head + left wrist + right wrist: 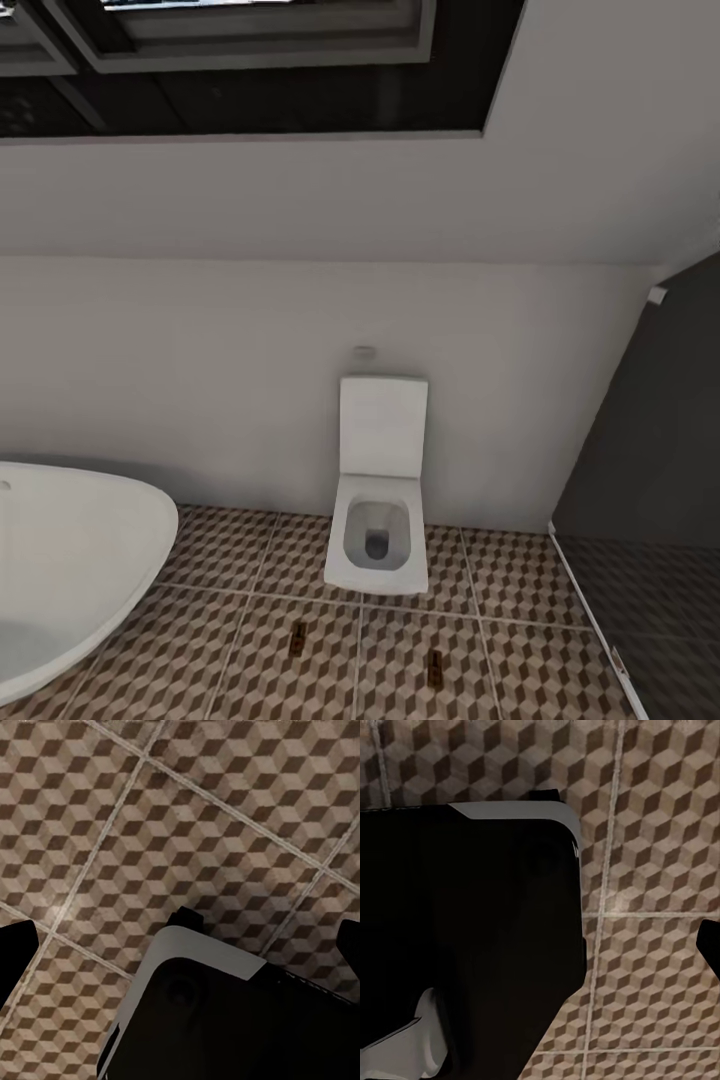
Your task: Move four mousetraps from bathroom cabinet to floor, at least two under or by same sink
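Brown mousetraps (297, 638) (434, 667) on bathroom floor (520, 600), before toilet (378, 545)

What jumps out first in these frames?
The white toilet against the back wall, lid up, centre of the head view. Two mousetraps lie apart on the cube-patterned bathroom floor in front of it. The rounded bathtub is at left.

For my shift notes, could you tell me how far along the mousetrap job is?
Two mousetraps already lie on the bathroom floor in front of the toilet. Nothing appears in hand in the wrist views. At least two traps remain, and no sink is visible nearby.
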You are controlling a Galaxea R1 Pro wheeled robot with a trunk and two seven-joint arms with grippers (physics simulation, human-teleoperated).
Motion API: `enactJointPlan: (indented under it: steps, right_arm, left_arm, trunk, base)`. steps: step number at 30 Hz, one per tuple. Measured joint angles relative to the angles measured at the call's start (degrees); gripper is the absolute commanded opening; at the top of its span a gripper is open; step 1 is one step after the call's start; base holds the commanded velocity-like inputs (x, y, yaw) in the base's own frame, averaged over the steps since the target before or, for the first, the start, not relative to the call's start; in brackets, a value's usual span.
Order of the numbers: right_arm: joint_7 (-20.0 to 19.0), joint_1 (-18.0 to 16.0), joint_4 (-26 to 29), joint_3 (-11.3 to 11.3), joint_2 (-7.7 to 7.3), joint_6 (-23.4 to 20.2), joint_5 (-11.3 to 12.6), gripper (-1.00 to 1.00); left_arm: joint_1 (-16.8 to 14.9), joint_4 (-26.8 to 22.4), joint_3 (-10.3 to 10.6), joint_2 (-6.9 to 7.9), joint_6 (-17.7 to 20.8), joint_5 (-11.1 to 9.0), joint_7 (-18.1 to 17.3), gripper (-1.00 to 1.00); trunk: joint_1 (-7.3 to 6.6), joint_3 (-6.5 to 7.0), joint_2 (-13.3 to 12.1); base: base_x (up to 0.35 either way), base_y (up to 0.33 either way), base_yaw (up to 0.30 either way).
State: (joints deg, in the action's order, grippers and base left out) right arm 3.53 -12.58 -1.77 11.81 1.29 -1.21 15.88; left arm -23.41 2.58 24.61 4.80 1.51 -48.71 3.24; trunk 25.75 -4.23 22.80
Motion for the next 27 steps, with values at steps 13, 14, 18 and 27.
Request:
enactJointPlan:
  steps: [13, 14, 18, 27]
  right_arm:
    - [0.0, 0.0, 0.0, 0.0, 0.0, 0.0, 0.0, 1.0]
    - [0.1, 0.0, 0.0, 0.0, 0.0, -0.1, 0.0, 1.0]
    - [0.1, 0.0, 0.1, 0.0, 0.0, -0.2, 0.0, 1.0]
    - [0.2, 0.0, 0.1, 0.0, 0.0, -0.2, 0.0, 1.0]
  left_arm:
    - [0.0, 0.0, 0.0, -0.01, 0.0, 0.0, 0.2, 1.0]
    - [0.0, 0.0, 0.0, -0.02, 0.0, 0.0, 0.2, 1.0]
    - [0.0, 0.0, 0.1, -0.07, 0.0, 0.0, 0.2, 1.0]
    - [0.0, 0.0, 0.0, -0.07, 0.0, 0.1, 0.2, 1.0]
  trunk:
    - [0.0, 1.16, 0.0]
    - [0.0, 1.25, 0.0]
    - [0.0, 1.5, 0.0]
    - [0.0, 1.69, 0.0]
  base:
    - [0.0, 0.0, 0.0]
    - [0.0, 0.0, 0.0]
    - [0.0, 0.0, 0.0]
    - [0.0, 0.0, 0.0]
